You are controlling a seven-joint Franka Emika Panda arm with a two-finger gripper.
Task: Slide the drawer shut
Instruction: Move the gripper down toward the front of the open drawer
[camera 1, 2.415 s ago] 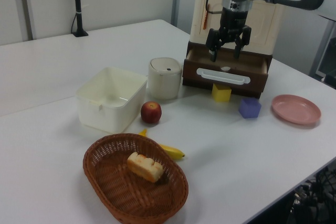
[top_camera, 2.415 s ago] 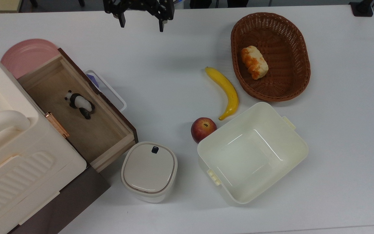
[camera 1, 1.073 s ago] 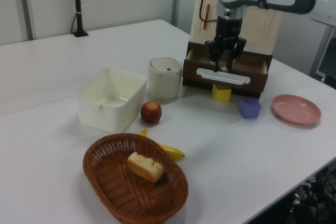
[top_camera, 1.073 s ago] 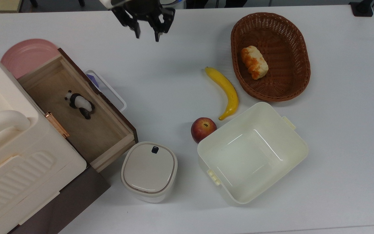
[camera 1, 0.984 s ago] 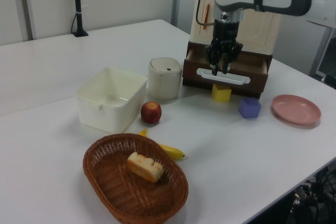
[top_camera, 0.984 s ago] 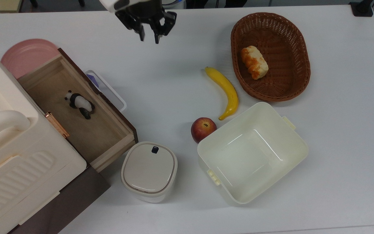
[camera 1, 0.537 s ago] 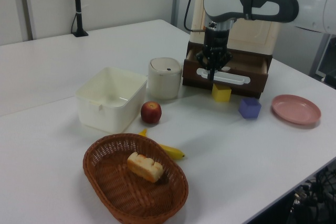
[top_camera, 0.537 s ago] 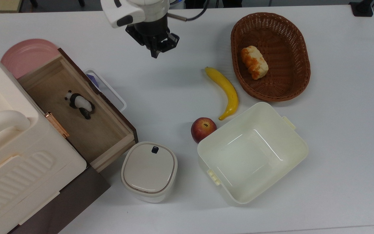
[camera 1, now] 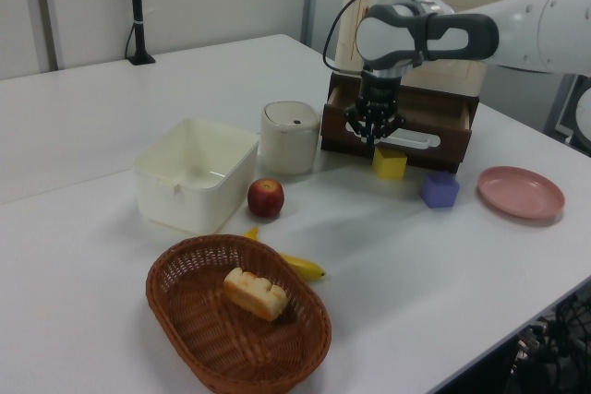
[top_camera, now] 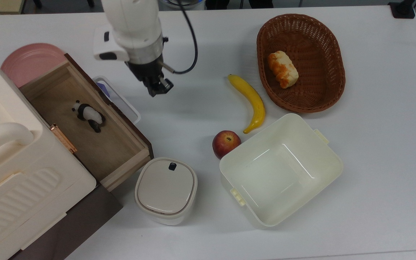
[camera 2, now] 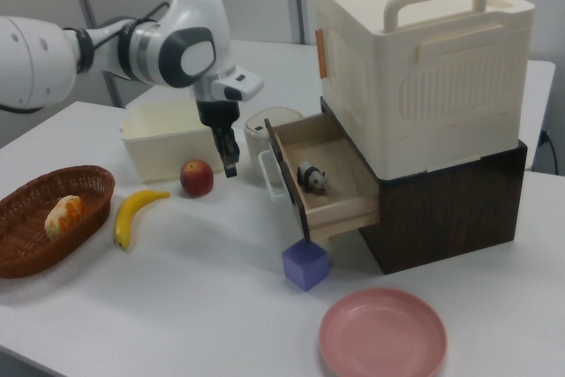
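At the surface's left edge in the top view the drawer (top_camera: 85,122) stands pulled well out of its dark cabinet (camera 2: 450,200), its brown front and white handle (top_camera: 119,99) facing the open middle of the surface. A small panda (top_camera: 89,115) stands on the drawer floor, toward the back. A cream box (top_camera: 16,169) sits on top of the cabinet, and a pink plate (top_camera: 31,61) lies by the far left corner.

Just right of the handle hangs the gripper (top_camera: 156,88), its fingers together and holding nothing. A couple of seconds ago it was up at the far edge with the fingers spread; since then they have drawn shut and the arm has come down and across toward the drawer front. In the right view the gripper (camera 2: 230,162) is low, near the handle's height but not yet touching it. To me that reads as lining up for a push with closed fingers rather than a grasp. The drawer itself has not moved, so the closing is still all to do.

A lidded bin (top_camera: 165,189) stands close to the drawer's near corner; a push that drifts sideways could catch it. Further right lie an apple (top_camera: 226,142), a banana (top_camera: 251,101), an empty tub (top_camera: 330,173), and a basket (top_camera: 334,86) with bread (top_camera: 283,69), all well apart from the drawer.
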